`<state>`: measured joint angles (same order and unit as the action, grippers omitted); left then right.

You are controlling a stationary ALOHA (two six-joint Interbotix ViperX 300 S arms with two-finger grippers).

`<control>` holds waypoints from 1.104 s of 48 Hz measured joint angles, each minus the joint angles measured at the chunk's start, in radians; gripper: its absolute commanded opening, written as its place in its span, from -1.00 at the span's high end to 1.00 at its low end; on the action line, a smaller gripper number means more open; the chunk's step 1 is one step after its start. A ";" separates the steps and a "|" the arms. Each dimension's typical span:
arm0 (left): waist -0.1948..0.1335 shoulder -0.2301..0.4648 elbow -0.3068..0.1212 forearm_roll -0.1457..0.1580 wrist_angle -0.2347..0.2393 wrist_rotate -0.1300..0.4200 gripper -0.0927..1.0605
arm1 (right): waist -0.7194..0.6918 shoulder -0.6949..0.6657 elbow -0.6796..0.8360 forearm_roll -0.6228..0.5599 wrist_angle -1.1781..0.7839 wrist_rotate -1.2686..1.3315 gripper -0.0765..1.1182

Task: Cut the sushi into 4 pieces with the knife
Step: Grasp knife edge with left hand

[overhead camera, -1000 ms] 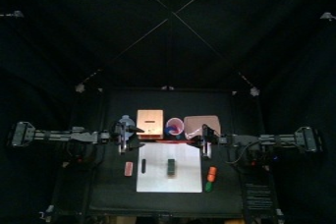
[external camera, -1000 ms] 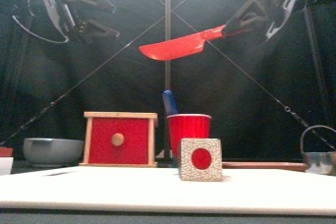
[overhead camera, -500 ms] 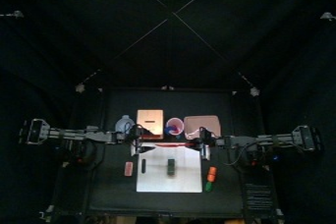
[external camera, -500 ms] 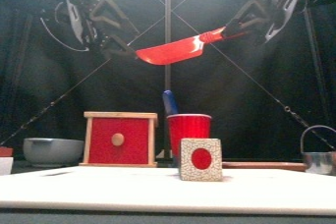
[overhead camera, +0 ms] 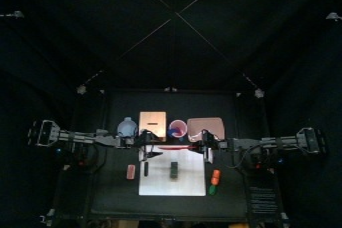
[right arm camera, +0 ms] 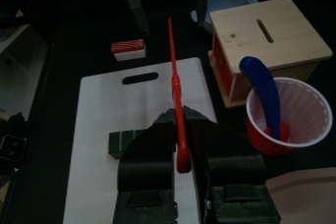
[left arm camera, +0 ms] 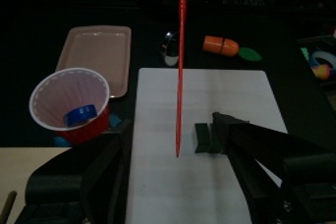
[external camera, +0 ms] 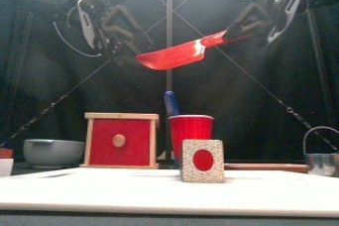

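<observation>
Black tabletop (overhead camera: 107,187) first, the widest thing down there, bare at the sides; on it a flat white plastic cutting board (overhead camera: 154,182), long side running left to right. Up above, over the board's back half, the right gripper (right arm camera: 184,149) clamped tight on the handle of a flat red plastic toy knife (external camera: 179,54), blade held high, pointing across to the left and tipped a little downward. Opposite, the left gripper (left arm camera: 171,144) spread wide, gripping nothing, hanging just beside the blade's tip; touching it or not, impossible to tell. Behind the board, a pale wooden box with a red drawer front (external camera: 121,140) and a red plastic cup (external camera: 191,131) with a blue toy knife (external camera: 169,103) standing in it, neither in play. And smallest of all: a dark green toy sushi roll (external camera: 201,161), lying on the board, well below the blade and a touch toward the front, white speckled end with a red centre facing the table's front edge. So: long axis front to back, blade left to right, square across the roll. No cut made yet, by the look of it. Next, probably: straight down with the right gripper, maybe down with the free left one as well to pin the roll. Risk: skidding on that smooth board under an unsupported press.
</observation>
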<state>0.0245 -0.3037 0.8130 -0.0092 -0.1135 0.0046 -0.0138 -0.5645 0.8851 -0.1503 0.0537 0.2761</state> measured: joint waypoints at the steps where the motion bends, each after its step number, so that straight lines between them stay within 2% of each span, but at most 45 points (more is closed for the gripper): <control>1: 0.000 0.003 0.000 0.002 -0.003 0.000 -0.79 | 0.000 0.003 0.000 -0.002 -0.002 0.000 0.39; 15: 0.000 0.043 -0.003 0.003 -0.023 -0.003 -0.55 | -0.002 0.009 0.000 0.000 -0.002 0.000 0.39; 33: 0.002 0.057 -0.005 0.005 -0.023 -0.003 -0.45 | -0.002 0.009 0.000 -0.002 -0.002 0.000 0.39; 37: 0.003 0.057 -0.003 0.008 -0.025 -0.002 -0.33 | -0.002 0.009 -0.002 0.000 -0.002 0.000 0.39; 45: 0.003 0.057 -0.005 0.026 -0.023 0.002 0.04 | -0.005 0.014 -0.002 0.003 -0.002 -0.008 0.39; 53: 0.002 0.060 -0.003 0.041 -0.021 0.000 0.26 | 0.000 0.040 -0.005 0.034 0.011 -0.003 0.39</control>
<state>0.0261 -0.2439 0.8099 0.0322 -0.1350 0.0046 -0.0138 -0.5246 0.8805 -0.1166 0.0644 0.2730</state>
